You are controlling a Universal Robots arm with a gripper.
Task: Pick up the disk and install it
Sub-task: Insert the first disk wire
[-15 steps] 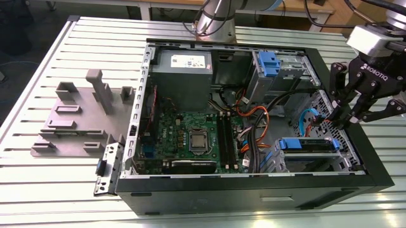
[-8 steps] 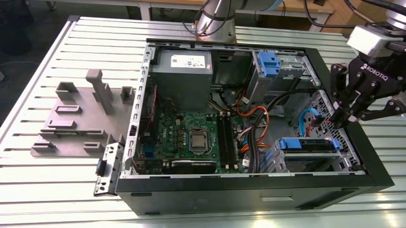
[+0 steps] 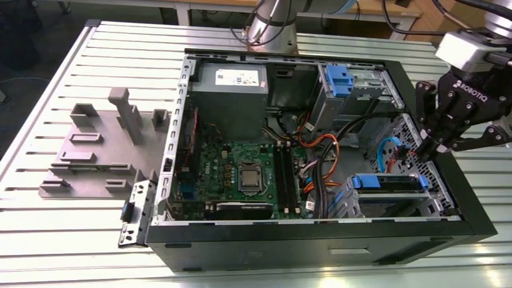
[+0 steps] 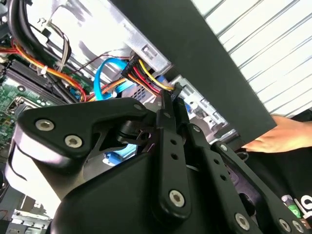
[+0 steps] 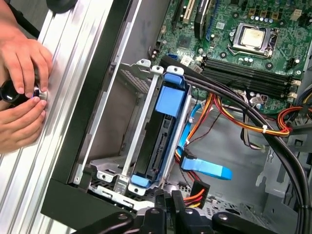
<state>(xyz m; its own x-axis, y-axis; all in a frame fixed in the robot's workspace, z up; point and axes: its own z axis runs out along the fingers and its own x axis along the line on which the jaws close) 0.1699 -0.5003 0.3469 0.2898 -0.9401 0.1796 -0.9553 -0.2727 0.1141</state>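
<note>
While the open black computer case (image 3: 320, 240) lay on its side across the ribbed aluminium table (image 3: 64, 240), the gripper (image 3: 432, 150) hung at the case's 3 o'clock edge in the exterior view, its black fingers (image 4: 170, 122) pressed together with their tips among the red, yellow and orange power wires (image 4: 146, 73). At the case's 5 o'clock corner the disk (image 5: 163, 131) sat on edge in the perforated metal drive cage (image 5: 131, 122), its blue plastic carrier capping a dark slab between bright steel rails. A flat blue data cable (image 5: 209, 168) lay just beside it, loose on the case floor. At the middle of the case, the green motherboard (image 3: 240, 174) carried a square silver processor (image 3: 249, 179). At 10 o'clock stood the grey power supply (image 3: 232, 90), with a blue bracket (image 3: 339, 81) near 1 o'clock. A grey moulded fixture (image 3: 96, 150) rested on the table at 9 o'clock. In the first wrist view, a person's hands (image 5: 22, 92) gripped a small dark knob (image 5: 12, 91) on the table, outside the case wall.
</note>
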